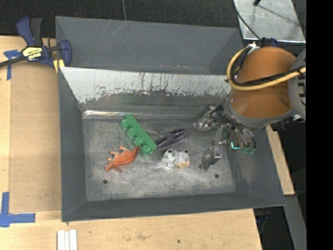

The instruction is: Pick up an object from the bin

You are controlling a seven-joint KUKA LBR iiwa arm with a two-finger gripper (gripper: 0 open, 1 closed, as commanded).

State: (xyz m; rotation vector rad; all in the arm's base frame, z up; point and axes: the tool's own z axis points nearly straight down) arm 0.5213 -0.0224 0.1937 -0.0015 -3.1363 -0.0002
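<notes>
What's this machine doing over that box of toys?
A robot arm reaches into the grey bin from the right. Its gripper hangs low at the right of the floor, just right of a small white toy. A purple piece, a green knobbed block and an orange toy dinosaur lie further left.

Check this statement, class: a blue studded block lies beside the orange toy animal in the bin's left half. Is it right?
No. The camera view shows the studded block is green, not blue; it does lie beside the orange toy animal in the bin's left half.
</notes>
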